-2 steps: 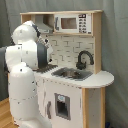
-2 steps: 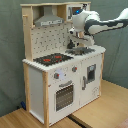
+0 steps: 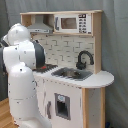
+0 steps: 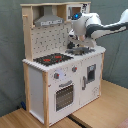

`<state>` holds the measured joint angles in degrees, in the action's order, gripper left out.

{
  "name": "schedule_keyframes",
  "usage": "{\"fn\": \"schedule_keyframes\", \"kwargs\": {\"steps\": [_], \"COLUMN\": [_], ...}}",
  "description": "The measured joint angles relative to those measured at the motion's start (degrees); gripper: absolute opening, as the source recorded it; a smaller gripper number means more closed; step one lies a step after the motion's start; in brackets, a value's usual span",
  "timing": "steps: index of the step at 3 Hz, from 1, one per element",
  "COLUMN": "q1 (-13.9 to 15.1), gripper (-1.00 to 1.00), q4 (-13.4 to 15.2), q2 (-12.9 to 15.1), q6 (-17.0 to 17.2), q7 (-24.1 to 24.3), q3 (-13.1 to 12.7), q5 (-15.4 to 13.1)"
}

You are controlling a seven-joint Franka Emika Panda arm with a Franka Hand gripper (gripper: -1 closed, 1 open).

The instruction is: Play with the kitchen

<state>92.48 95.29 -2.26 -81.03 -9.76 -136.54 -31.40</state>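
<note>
1. Claw (image 4: 76, 46) hangs in front of the kitchen in the second exterior view; it's open and holding nothing.
2. Sink (image 3: 71, 74) and tap (image 3: 84, 59) behind it in that view, hob (image 4: 53, 59) a bit further off.
3. Kitchen (image 4: 42, 85) itself: rigid and likely too heavy to move. Work the small parts only: tap, knobs (image 4: 65, 75), oven door (image 4: 64, 96) by its handle.

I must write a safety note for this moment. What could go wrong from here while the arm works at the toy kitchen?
1. In the second exterior view the arm is in front of the kitchen; a push forward could strike it.
2. The black tap stands at the sink; a sideways sweep might hit or bend it.
3. The hand is hidden behind the arm in the first exterior view, so contact is hard to judge.
</note>
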Motion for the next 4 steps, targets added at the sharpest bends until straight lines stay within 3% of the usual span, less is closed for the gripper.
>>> {"fn": "schedule_keyframes", "kwargs": {"steps": [3, 4], "q1": [-0.01, -0.83], "gripper": [1.0, 1.0], "q4": [0.03, 0.05], "q2": [-4.45, -6.92], "q6": [5.69, 6.36], "q7": [0.0, -0.36], "q3": [-12.44, -15.38], "q5": [-12.02, -16.39]}}
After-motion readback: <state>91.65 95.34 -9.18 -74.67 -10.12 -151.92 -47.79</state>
